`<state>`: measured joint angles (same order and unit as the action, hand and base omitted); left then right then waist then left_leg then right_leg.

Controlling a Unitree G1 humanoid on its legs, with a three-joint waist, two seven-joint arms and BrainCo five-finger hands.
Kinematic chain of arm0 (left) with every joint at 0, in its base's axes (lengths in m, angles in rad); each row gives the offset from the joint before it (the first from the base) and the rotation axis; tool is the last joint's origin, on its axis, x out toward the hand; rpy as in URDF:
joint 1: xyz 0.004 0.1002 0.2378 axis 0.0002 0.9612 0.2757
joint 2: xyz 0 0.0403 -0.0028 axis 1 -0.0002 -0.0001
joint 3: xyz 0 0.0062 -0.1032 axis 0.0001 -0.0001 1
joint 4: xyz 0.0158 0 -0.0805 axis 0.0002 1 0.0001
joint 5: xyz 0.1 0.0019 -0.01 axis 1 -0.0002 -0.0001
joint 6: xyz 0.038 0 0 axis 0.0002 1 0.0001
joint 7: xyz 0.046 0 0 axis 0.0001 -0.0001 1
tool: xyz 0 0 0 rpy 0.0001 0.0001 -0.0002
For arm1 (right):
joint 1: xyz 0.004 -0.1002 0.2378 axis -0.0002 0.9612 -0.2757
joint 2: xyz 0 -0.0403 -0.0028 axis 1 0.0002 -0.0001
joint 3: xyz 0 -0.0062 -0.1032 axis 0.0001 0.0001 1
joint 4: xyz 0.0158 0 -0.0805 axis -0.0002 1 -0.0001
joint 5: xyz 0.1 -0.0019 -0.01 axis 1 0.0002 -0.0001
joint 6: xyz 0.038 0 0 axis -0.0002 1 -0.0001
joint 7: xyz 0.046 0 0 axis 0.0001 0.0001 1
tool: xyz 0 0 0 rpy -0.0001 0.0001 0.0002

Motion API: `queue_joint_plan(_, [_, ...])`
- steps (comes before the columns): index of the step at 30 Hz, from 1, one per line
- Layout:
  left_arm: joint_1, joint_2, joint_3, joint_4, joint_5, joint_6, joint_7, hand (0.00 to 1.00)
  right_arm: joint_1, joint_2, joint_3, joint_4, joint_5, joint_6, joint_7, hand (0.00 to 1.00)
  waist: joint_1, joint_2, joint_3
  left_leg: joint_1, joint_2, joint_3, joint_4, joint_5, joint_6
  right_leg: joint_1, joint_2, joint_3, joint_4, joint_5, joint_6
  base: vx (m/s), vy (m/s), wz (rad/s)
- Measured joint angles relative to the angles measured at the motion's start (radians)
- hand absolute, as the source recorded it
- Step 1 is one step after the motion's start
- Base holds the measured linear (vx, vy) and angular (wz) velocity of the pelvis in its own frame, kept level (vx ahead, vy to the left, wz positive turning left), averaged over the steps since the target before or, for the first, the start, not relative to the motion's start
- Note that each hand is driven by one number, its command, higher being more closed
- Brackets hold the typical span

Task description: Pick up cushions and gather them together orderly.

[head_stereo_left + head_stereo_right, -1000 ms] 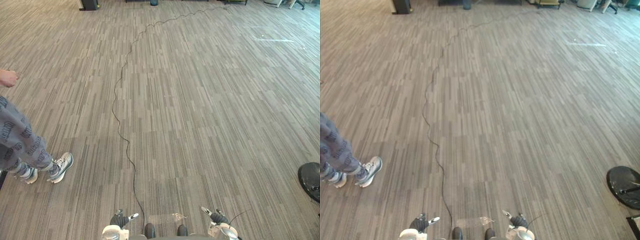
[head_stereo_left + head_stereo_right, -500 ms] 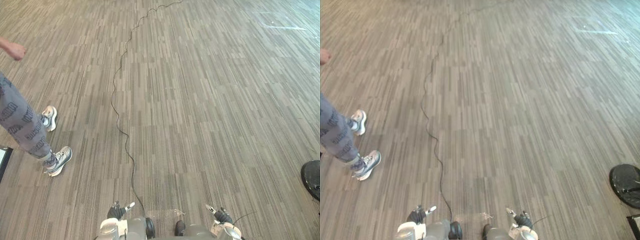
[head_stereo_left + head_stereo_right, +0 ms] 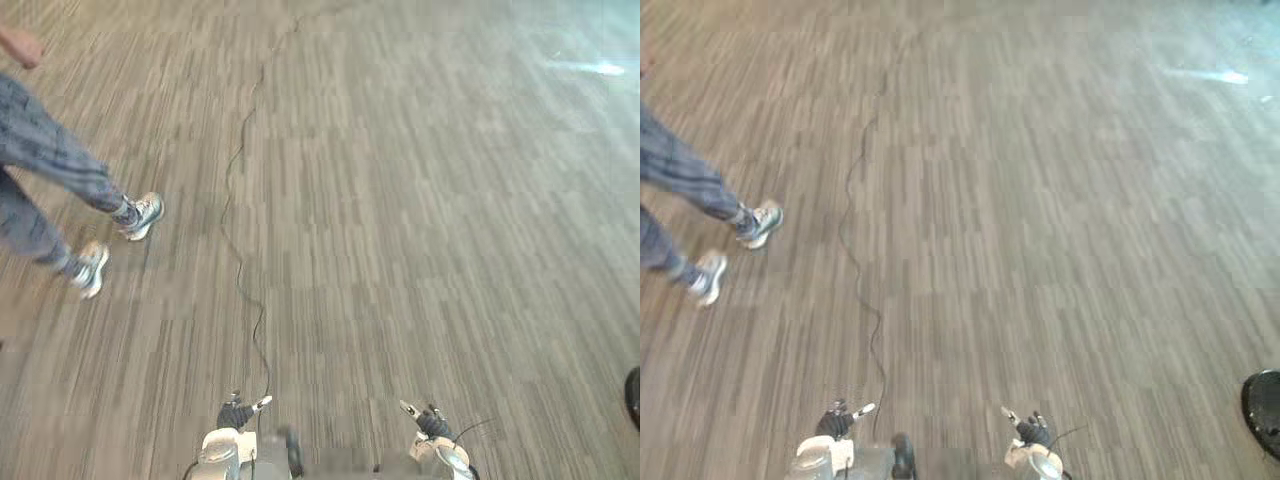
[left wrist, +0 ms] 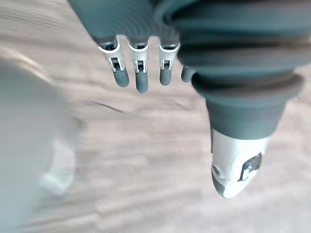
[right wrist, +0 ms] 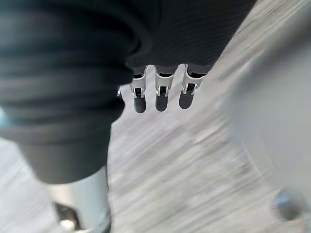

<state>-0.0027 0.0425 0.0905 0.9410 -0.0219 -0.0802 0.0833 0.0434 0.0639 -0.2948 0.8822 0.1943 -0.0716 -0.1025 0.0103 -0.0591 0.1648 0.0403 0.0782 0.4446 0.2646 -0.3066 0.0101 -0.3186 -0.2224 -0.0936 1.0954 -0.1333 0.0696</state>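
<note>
Fingers straight, nothing held: left robot hand (image 4: 141, 77), right robot hand (image 5: 163, 97) | both hang above carpet (image 3: 420, 200)

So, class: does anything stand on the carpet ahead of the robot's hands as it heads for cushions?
A person is mid-stride on the carpet ahead on the robot's left; a dark round base lies far right. Straight ahead of the left hand and right hand, nothing visible blocks.
</note>
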Motion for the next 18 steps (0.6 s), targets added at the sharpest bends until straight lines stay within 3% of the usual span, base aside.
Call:
queue_joint_plan(2, [-0.025, -0.01, 0.001, 0.007, -0.001, -0.001, 0.0, 0.0, -0.01, 0.0, 0.002, -0.008, 0.0, -0.012, 0.002, 0.0, -0.02, 0.002, 0.002, 0.087, 0.001, 0.003, -0.057, -0.008, -0.014, -0.116, 0.015, -0.082, -0.051, -0.06, -0.015, 0.59, 0.053, 0.01])
queue_joint_plan(4, [-0.052, -0.02, 0.006, 0.031, -0.001, -0.001, -0.001, 0.0, -0.028, -0.015, 0.003, 0.008, 0.0, -0.019, 0.003, 0.0, -0.029, 0.006, 0.004, 0.157, 0.002, 0.002, -0.098, -0.009, -0.015, -0.187, 0.051, -0.174, -0.299, -0.071, -0.041, 0.58, -0.041, 0.27])
queue_joint_plan(5, [-0.063, -0.019, -0.003, 0.035, -0.001, -0.002, -0.001, 0.0, -0.039, -0.028, 0.003, 0.032, 0.0, -0.018, 0.004, 0.0, -0.033, 0.007, 0.005, 0.198, -0.003, -0.023, -0.117, -0.009, -0.015, -0.186, 0.092, -0.213, -0.569, 0.001, -0.06, 0.63, -0.093, 0.38])
queue_joint_plan(6, [-0.063, -0.018, -0.004, 0.036, -0.001, -0.002, -0.001, 0.0, -0.041, -0.03, 0.003, 0.041, -0.001, -0.018, 0.003, 0.0, -0.034, 0.006, 0.006, 0.206, -0.006, -0.031, -0.122, -0.009, -0.015, -0.184, 0.101, -0.216, -0.623, 0.023, -0.061, 0.68, -0.136, 0.65])
queue_joint_plan(7, [-0.055, -0.016, -0.01, 0.051, 0.0, -0.002, -0.001, 0.0, -0.034, -0.046, 0.002, 0.085, -0.013, -0.012, 0.003, 0.0, -0.052, -0.001, 0.011, 0.256, -0.03, -0.092, -0.149, -0.009, -0.018, -0.163, 0.134, -0.186, -0.81, 0.218, -0.137, 0.7, -0.133, 0.35])
queue_joint_plan(8, [-0.06, -0.028, 0.0, 0.079, 0.002, -0.001, -0.004, 0.0, -0.067, -0.08, -0.009, 0.099, -0.039, -0.007, 0.003, 0.0, -0.056, 0.062, 0.021, 0.279, 0.017, -0.135, -0.16, 0.02, -0.062, -0.153, 0.175, -0.183, -0.776, 0.206, -0.153, 0.82, -0.159, 0.18])
queue_joint_plan(9, [-0.062, -0.036, 0.012, 0.095, 0.007, 0.0, -0.006, 0.0, -0.087, -0.087, -0.03, 0.098, -0.043, -0.007, 0.003, 0.0, -0.055, 0.078, 0.035, 0.28, 0.026, -0.156, -0.152, 0.068, -0.102, -0.168, 0.18, -0.181, -0.728, 0.166, -0.159, 0.8, -0.18, -0.27])
queue_joint_plan(11, [-0.059, -0.047, 0.042, 0.099, 0.025, 0.0, -0.006, 0.0, -0.09, -0.079, -0.063, 0.096, -0.047, -0.007, 0.004, 0.0, -0.052, 0.099, 0.048, 0.295, 0.038, -0.187, -0.108, 0.16, -0.116, -0.16, 0.184, -0.196, -0.634, 0.095, -0.178, 0.64, -0.178, -0.1])
queue_joint_plan(12, [-0.057, -0.056, 0.051, 0.091, 0.038, 0.0, -0.006, 0.0, -0.071, -0.069, -0.076, 0.082, -0.05, -0.005, 0.003, 0.0, -0.062, 0.102, 0.053, 0.258, 0.069, -0.218, 0.054, 0.242, -0.105, -0.09, 0.189, -0.214, -0.633, 0.042, -0.172, 0.49, -0.146, 0.16])
queue_joint_plan(13, [-0.056, -0.058, 0.051, 0.088, 0.041, 0.0, -0.006, 0.0, -0.066, -0.067, -0.074, 0.079, -0.05, -0.003, 0.002, 0.0, -0.063, 0.103, 0.053, 0.242, 0.075, -0.226, 0.099, 0.262, -0.109, -0.075, 0.189, -0.219, -0.637, 0.033, -0.172, 0.72, -0.171, 0.3])
queue_joint_plan(14, [-0.044, -0.08, 0.07, 0.052, 0.055, -0.003, -0.01, 0.0, -0.032, -0.063, -0.055, 0.06, -0.059, -0.001, 0.001, 0.0, -0.056, 0.103, 0.054, 0.057, 0.146, -0.272, 0.536, 0.386, -0.129, 0.068, 0.206, -0.212, -0.704, -0.039, -0.161, 0.68, -0.11, 0.06])
queue_joint_plan(15, [-0.041, -0.091, 0.078, 0.037, 0.059, -0.004, -0.01, 0.0, -0.028, -0.062, -0.053, 0.052, -0.059, 0.0, 0.0, 0.0, -0.048, 0.105, 0.055, -0.003, 0.175, -0.26, 0.664, 0.346, -0.122, 0.105, 0.219, -0.202, -0.721, -0.059, -0.16, 0.66, -0.074, 0.02])
queue_joint_plan(16, [-0.04, -0.092, 0.08, 0.035, 0.059, -0.004, -0.01, 0.0, -0.028, -0.062, -0.053, 0.052, -0.059, 0.0, 0.0, 0.0, -0.047, 0.106, 0.055, -0.011, 0.178, -0.259, 0.678, 0.341, -0.122, 0.11, 0.221, -0.2, -0.723, -0.061, -0.161, 0.41, -0.014, -0.38])
queue_joint_plan(17, [-0.034, -0.095, 0.087, 0.028, 0.06, -0.001, -0.013, 0.0, -0.027, -0.053, -0.033, 0.045, -0.056, 0.0, -0.002, 0.0, -0.025, 0.099, 0.058, -0.139, 0.215, -0.233, 0.828, 0.238, -0.084, 0.201, 0.241, -0.17, -0.761, -0.103, -0.166, 0.5, 0.029, -0.51])
queue_joint_plan(18, [-0.017, -0.097, 0.086, 0.014, 0.059, -0.001, -0.014, 0.0, -0.024, -0.043, -0.022, 0.044, -0.056, 0.002, -0.004, 0.0, -0.008, 0.086, 0.058, -0.219, 0.221, -0.204, 0.833, 0.174, -0.064, 0.271, 0.241, -0.139, -0.792, -0.13, -0.155, 0.4, 0.031, -0.52])
